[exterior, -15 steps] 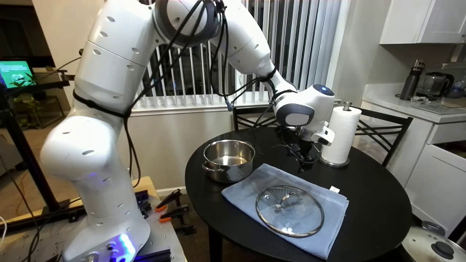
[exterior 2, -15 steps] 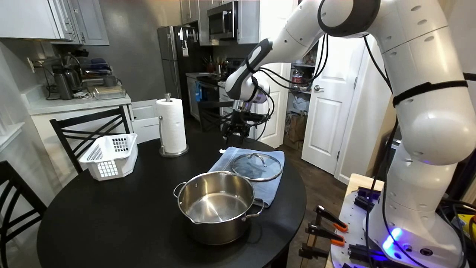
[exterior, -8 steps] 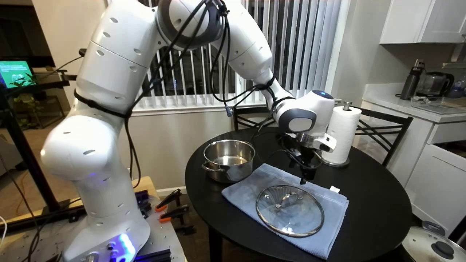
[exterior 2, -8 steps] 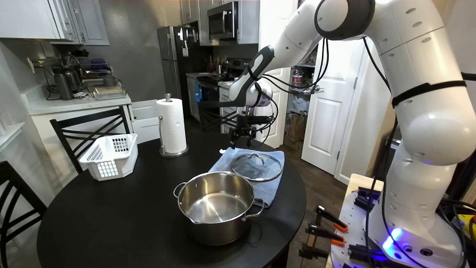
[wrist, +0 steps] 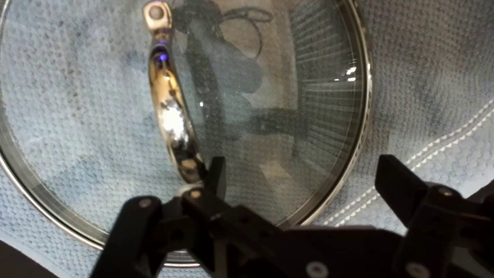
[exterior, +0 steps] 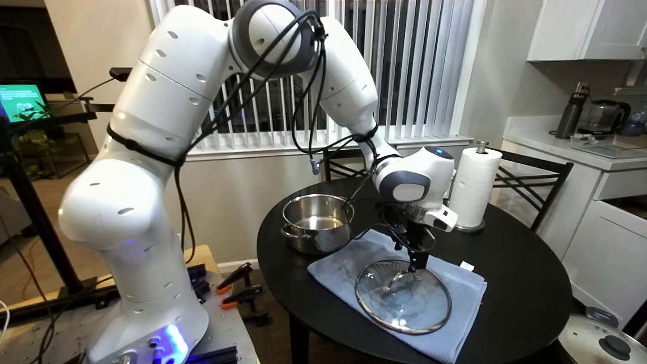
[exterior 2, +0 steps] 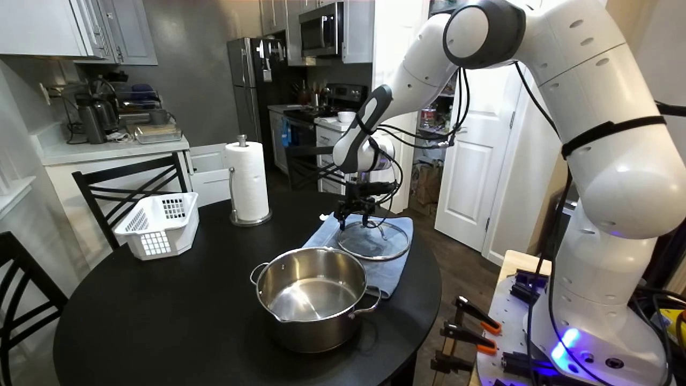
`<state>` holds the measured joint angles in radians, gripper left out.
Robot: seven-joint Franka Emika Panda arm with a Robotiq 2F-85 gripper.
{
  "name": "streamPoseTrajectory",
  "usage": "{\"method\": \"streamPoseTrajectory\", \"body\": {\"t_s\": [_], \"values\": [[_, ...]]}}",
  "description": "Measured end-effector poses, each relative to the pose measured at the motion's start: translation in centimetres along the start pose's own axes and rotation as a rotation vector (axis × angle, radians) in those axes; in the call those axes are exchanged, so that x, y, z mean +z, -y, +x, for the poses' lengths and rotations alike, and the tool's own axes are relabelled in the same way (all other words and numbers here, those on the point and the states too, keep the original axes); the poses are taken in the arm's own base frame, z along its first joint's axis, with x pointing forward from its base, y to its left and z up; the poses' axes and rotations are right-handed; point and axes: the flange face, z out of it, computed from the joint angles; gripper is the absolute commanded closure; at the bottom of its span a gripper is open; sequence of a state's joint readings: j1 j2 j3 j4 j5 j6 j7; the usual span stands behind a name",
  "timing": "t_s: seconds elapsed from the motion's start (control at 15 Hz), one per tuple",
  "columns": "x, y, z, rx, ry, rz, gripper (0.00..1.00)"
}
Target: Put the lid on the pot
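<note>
In an exterior view, the lid lies flat on the blue cloth on the table; the pot stands just beside the cloth, its inside exposed. Your arm bends down so that your jaws point at the lid's far edge; contact cannot be judged from here. A paper towel roll stands behind the arm's end. In an exterior view, a white basket sits on the table, well apart from the lid; pot and lid are separate, your jaws angled down at the lid's far side. In the wrist view, your jaws are spread wide: one is just beside an end of the arched metal handle, the other over the cloth outside the rim, which passes between them. Whether either touches anything, you cannot tell.
</note>
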<state>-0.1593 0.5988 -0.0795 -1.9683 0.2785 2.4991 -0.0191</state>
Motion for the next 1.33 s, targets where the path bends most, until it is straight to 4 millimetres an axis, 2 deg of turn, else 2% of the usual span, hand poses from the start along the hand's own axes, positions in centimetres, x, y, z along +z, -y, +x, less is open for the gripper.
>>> {"method": "streamPoseTrajectory", "body": {"t_s": [0.33,0.73,0.93,1.33], "values": [[-0.2,-0.3,-1.3,-0.008,-0.064,-0.041,0.0],[-2.2,-0.3,-3.4,-0.05,-0.158,-0.051,0.0],[-2.3,-2.0,-4.3,-0.041,-0.146,-0.047,0.0],[-0.5,-6.7,-5.3,-0.013,-0.1,-0.021,0.0]]}}
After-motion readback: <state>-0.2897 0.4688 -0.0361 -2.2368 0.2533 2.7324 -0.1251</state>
